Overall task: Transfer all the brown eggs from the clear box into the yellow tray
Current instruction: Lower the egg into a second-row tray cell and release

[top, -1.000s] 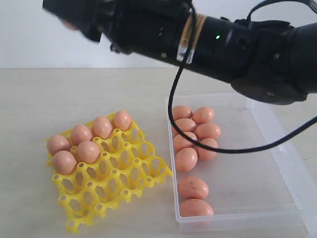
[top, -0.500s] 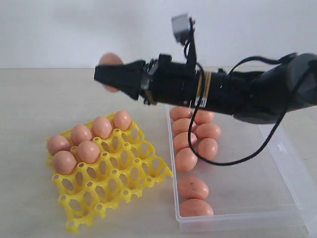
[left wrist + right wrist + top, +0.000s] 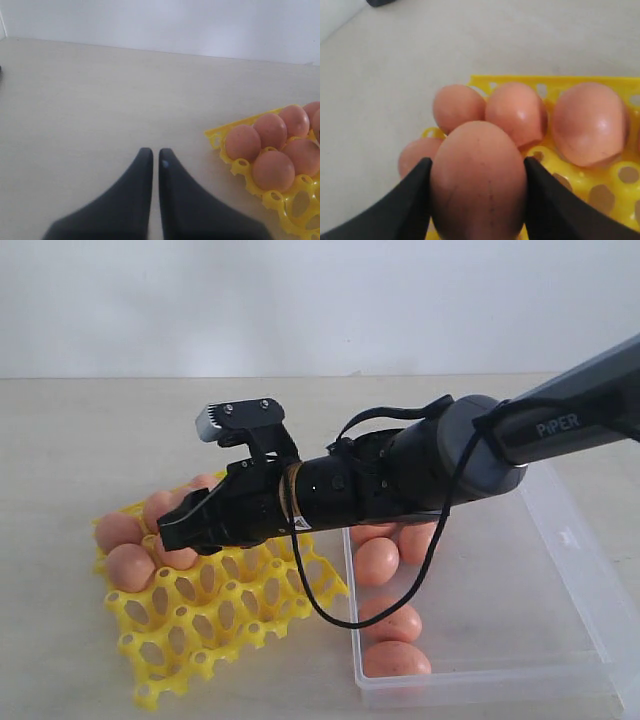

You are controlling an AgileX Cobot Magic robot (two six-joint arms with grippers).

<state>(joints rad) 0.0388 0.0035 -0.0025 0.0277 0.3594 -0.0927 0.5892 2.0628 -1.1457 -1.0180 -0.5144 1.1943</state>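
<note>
Black right gripper [image 3: 183, 530] level over yellow plastic grid tray [image 3: 235, 625], jaws clamping smooth brown egg [image 3: 477, 175]; left gripper [image 3: 155, 159] jaws together, empty

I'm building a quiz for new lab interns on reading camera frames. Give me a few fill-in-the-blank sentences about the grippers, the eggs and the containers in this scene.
1. The right gripper is shut on one brown egg over the ____ tray.
2. The eggs not yet moved lie in the ____ box.
3. The left gripper is shut and holds ____.
Missing words: yellow; clear; nothing.
</note>
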